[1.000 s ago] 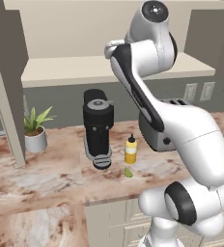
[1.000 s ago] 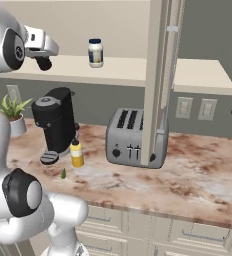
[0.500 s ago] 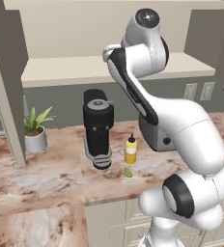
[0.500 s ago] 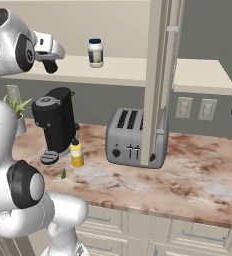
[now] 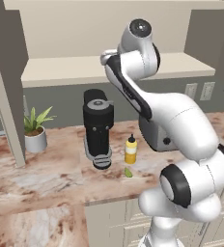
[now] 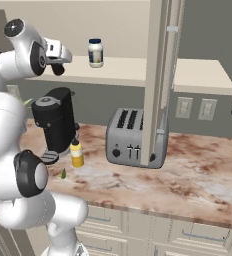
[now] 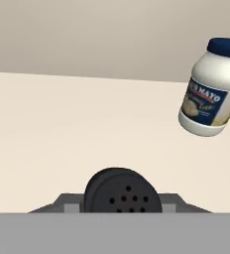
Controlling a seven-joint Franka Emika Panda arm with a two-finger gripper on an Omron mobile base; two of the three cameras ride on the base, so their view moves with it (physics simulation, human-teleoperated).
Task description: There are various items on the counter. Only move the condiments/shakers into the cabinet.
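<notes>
So: white jar (image 6: 95,52) on cabinet shelf (image 6: 188,75). Gripper (image 7: 122,211) clenched around black shaker (image 7: 122,191) above shelf, unplaced. Yellow bottle (image 5: 130,150) left on counter (image 5: 46,178).

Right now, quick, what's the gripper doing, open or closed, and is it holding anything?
Gripper: closed on the black shaker, held over the cabinet shelf beside the white mayo jar.

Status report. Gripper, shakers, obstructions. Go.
Gripper shut on black shaker, over cabinet shelf. Mayo jar on shelf. Yellow squeeze bottle on counter by coffee machine. Nothing in the way.
</notes>
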